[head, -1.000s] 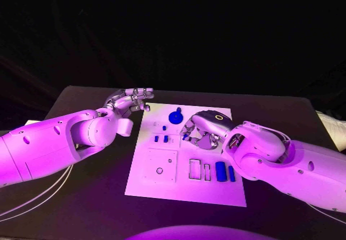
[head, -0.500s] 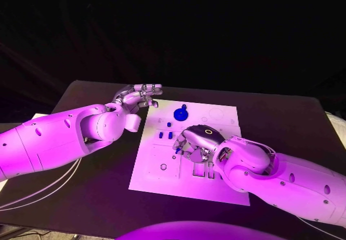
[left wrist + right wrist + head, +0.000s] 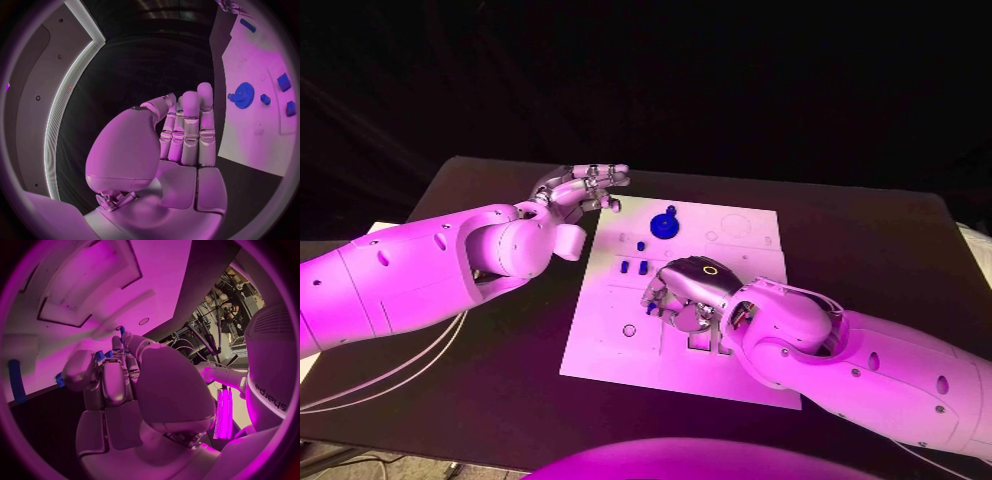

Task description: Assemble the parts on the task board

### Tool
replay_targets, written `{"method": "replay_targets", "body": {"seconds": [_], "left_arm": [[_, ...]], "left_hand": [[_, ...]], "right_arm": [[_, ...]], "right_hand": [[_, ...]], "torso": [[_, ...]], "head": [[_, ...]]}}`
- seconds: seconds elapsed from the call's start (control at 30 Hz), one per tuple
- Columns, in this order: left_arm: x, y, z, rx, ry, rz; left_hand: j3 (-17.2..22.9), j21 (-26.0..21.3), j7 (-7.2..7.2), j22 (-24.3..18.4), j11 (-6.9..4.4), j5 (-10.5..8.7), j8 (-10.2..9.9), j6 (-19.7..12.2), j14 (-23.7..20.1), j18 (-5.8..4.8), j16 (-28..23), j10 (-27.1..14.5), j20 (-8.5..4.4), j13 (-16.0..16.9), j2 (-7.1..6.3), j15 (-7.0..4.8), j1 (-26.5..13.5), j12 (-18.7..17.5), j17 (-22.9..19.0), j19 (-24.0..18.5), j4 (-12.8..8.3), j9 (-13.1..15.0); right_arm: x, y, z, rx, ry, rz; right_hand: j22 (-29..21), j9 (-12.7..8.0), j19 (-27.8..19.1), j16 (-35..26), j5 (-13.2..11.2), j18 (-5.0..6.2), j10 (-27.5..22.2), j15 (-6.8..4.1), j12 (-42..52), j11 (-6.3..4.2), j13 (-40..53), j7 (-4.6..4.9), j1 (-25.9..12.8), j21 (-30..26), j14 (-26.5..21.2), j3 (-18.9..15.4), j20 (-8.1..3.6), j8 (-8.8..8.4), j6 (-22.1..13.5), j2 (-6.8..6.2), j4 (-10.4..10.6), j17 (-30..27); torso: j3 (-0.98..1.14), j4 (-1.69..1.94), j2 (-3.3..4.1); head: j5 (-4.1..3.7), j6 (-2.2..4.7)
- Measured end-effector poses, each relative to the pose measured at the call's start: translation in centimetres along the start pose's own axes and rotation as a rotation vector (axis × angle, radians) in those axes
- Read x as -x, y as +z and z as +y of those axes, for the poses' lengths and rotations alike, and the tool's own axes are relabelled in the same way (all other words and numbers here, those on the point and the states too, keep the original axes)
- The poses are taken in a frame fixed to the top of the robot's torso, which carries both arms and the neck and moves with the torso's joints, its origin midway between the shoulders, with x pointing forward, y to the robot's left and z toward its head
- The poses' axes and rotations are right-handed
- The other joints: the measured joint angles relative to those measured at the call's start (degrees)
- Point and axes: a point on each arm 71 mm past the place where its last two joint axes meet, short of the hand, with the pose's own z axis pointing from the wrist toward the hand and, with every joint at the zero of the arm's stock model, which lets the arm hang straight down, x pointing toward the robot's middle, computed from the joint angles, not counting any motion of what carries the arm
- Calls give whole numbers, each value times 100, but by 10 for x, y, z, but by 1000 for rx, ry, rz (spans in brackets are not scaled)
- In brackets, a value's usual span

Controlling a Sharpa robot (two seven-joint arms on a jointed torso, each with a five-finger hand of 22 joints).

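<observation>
Head view: task board [image 3: 733, 225] lying flat mid-bench [image 3: 877, 240]. Right robot hand [image 3: 687, 300] lowered over the board's near middle, fingers curled toward the slots there; judged to be mid-placement of a part, though whether anything sits in the grip cannot be told from here. Left robot hand [image 3: 583, 187] raised past the board's far left corner, fingers together and straight, holding nothing. Blue gear [image 3: 666, 227] seated on the far half; small blue pieces [image 3: 635, 268] just beside the right hand.

Left wrist view: left robot hand [image 3: 187, 130] flat, released, well apart from the gear [image 3: 243, 95] and the blue pieces [image 3: 283, 81].

Right wrist view: right robot hand [image 3: 115, 375] clenched around a small blue part [image 3: 100, 356], glimpsed between the fingers, close over the board [image 3: 144, 270] and a rectangular recess [image 3: 94, 295]. Another blue bar [image 3: 15, 380] lying nearby. Next move probably calls for lining part to slot; own fingers hide the target.
</observation>
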Motion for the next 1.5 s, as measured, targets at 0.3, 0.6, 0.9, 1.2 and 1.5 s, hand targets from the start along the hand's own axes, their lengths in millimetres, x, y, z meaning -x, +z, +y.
{"method": "replay_targets", "body": {"seconds": [0.3,0.6,0.9,1.2,1.5], "left_arm": [[0,0,0,0,0,2],[0,0,0,1,1,3],[1,0,0,0,3,3],[1,0,0,0,4,4],[1,0,0,1,5,5]], "left_hand": [[0,0,0,0,0,0,0,0,0,0,0,0,0,-1,0,0,0,0,0,0,0,0],[0,0,0,0,0,0,0,0,0,0,0,0,0,-1,0,0,0,0,1,0,0,0],[0,0,-1,0,0,0,0,0,0,0,0,0,0,-2,0,0,0,0,1,0,0,0],[0,0,-1,0,0,0,0,1,0,0,0,0,0,-2,0,0,0,0,1,0,0,0],[-1,0,-1,-1,2,0,0,1,0,0,0,-1,0,-3,0,0,0,13,1,0,-1,0]], "right_arm": [[0,1,0,1,-19,-2],[-2,0,0,-6,-56,-5],[-2,-3,3,-4,-86,-16],[-1,-2,5,-3,-100,-15],[-2,1,5,-9,-109,10]], "right_hand": [[0,6,0,-2,-1,0,0,0,-1,0,2,0,-15,0,0,0,0,-17,-1,-15,0,-7],[-7,7,0,-3,-5,0,1,0,-3,1,2,0,-29,0,0,-1,0,-21,-2,-30,1,-11],[-7,5,0,-3,12,0,0,0,-9,1,-2,-1,-29,0,0,-1,0,-22,-2,-30,1,-15],[-7,17,0,-3,12,0,17,0,6,17,0,-2,-85,0,0,-13,0,-38,-2,-22,-33,-25],[-54,0,-32,-3,56,0,-169,22,20,58,-1,87,-358,0,-22,-90,32,-88,-183,-114,12,-96]], "torso": [[1,0,-2],[2,0,-1],[2,0,2],[2,-1,-2],[-2,-2,-5]], "head": [[10,-18],[9,-28],[9,-32],[9,-37],[5,-44]]}}
